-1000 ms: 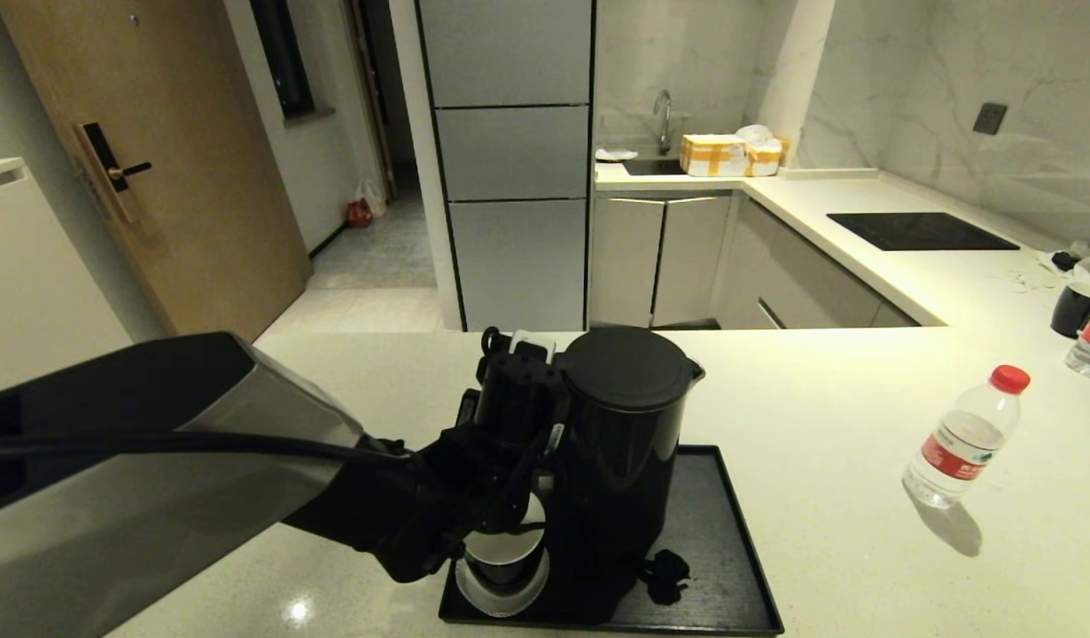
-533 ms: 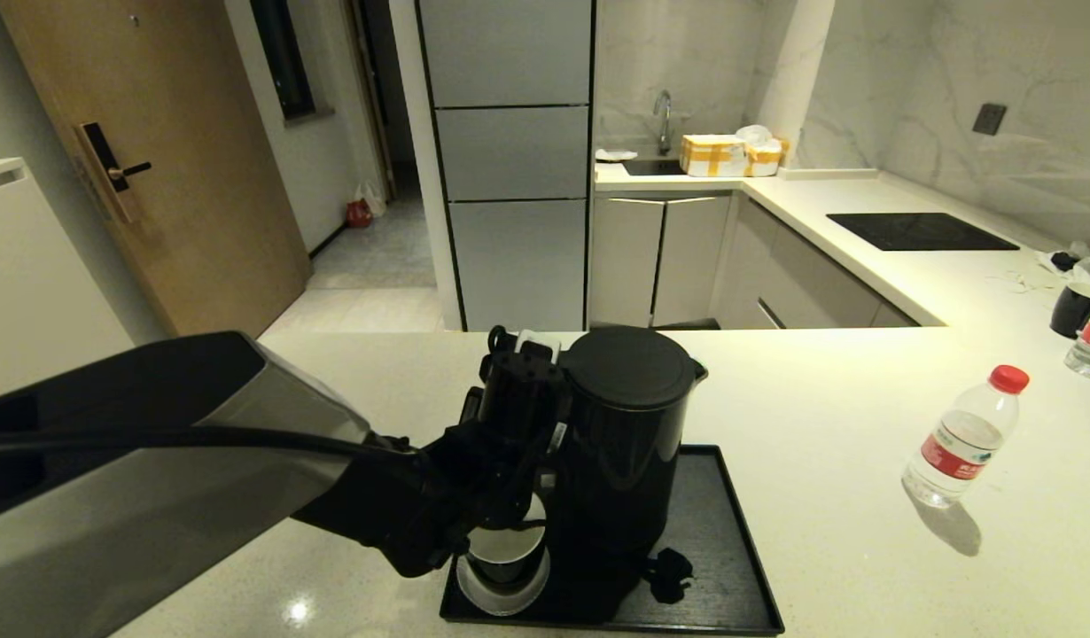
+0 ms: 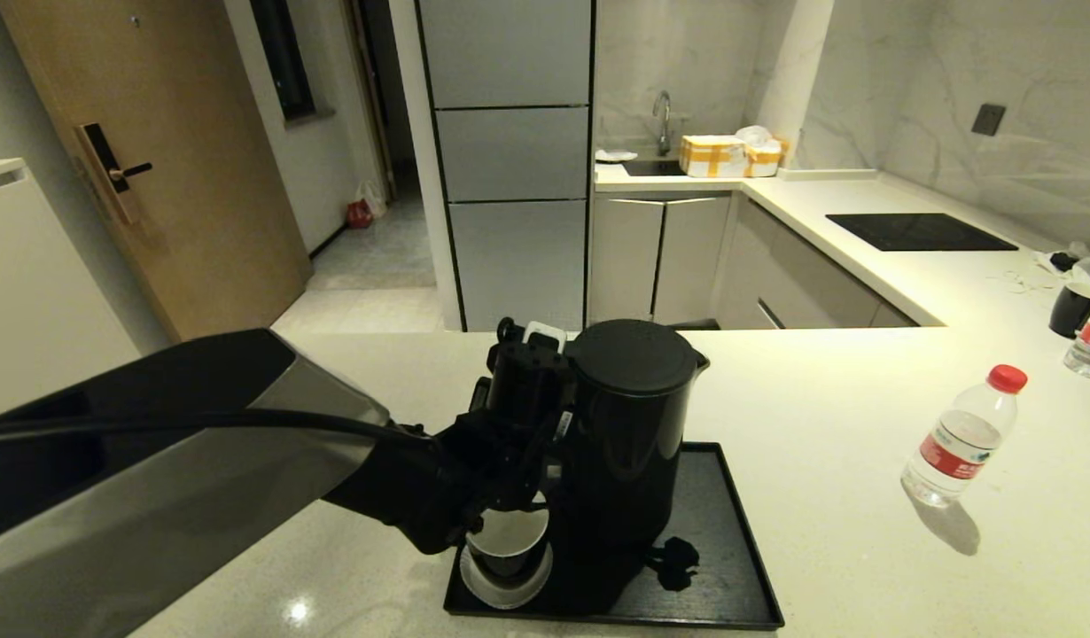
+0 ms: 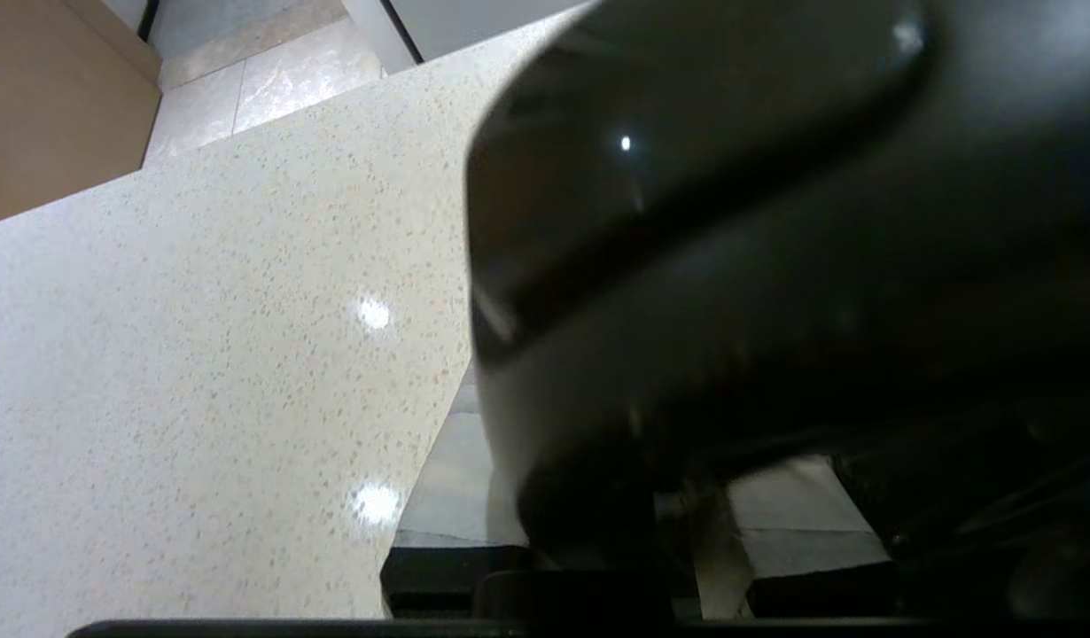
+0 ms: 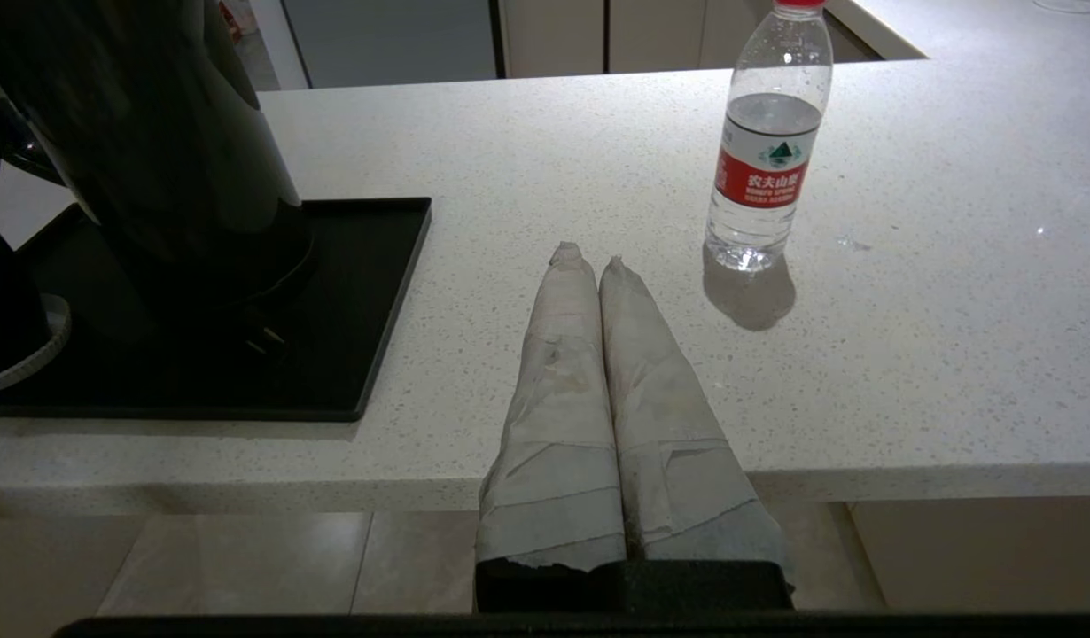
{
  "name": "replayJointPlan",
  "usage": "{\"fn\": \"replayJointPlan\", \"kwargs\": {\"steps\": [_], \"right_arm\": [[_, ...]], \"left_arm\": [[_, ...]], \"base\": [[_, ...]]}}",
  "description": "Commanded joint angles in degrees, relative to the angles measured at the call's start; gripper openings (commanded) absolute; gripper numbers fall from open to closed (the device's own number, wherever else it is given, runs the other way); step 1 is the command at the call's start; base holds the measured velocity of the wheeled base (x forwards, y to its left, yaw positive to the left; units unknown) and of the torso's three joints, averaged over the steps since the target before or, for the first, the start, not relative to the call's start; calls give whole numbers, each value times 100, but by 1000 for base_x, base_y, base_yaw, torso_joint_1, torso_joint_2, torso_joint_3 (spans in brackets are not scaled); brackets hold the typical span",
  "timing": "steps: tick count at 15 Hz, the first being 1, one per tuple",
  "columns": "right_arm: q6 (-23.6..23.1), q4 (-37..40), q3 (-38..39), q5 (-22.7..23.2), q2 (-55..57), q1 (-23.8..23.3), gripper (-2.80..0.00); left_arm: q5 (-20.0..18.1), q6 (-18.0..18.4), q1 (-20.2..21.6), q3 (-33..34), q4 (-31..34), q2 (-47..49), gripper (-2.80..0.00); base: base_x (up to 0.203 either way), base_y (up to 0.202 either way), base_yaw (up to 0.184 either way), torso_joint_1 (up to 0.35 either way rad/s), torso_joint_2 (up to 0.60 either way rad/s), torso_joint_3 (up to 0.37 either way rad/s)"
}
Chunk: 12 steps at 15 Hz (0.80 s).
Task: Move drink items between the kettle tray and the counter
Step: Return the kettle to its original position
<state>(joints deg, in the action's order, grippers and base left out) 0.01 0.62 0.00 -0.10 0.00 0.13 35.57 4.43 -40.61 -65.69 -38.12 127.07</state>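
At the left of the head view, the left arm reaches in across the counter (image 3: pixel 820 416) and ends at the left gripper (image 3: pixel 532 390), pressed against the handle side of the tall black kettle (image 3: pixel 629 434) at frame centre; its fingers have closed on the loop handle, though the wrist camera is filled by dark kettle surface. The kettle stands upright, its long axis vertical, near the middle of the kettle tray (image 3: pixel 731 532), with its base appearing clear of the tray floor, though the dark hides the gap. Just below the gripper, in the lower centre of the frame, the small black cup (image 3: pixel 508 545) sits on a white saucer (image 3: pixel 501 592) at the tray's left end, close enough that any swing of the kettle toward that side looks risky. A dark plug (image 3: pixel 673 565) trails on the tray beside the kettle. Open counter lies to the right of the tray, and further right the water bottle (image 3: pixel 961 439) stands upright, well apart from the tray. The right gripper (image 5: pixel 589 257), fingers pressed together and empty, hovers at the counter's near edge between tray and bottle, the nearer arm to the bottle.
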Motion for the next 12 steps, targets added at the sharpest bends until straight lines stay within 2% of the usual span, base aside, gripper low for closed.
{"fn": "replayJointPlan", "kwargs": {"steps": [1, 12], "right_arm": [[-1, -1, 18, 1, 0, 13, -280], [-1, -1, 18, 1, 0, 4, -280]], "left_arm": [[38, 6, 36, -102, -2, 187, -280], [64, 6, -37, 202, -90, 26, -280]], "base": [[0, 0, 0, 0, 0, 0], [0, 0, 0, 0, 0, 0]]}}
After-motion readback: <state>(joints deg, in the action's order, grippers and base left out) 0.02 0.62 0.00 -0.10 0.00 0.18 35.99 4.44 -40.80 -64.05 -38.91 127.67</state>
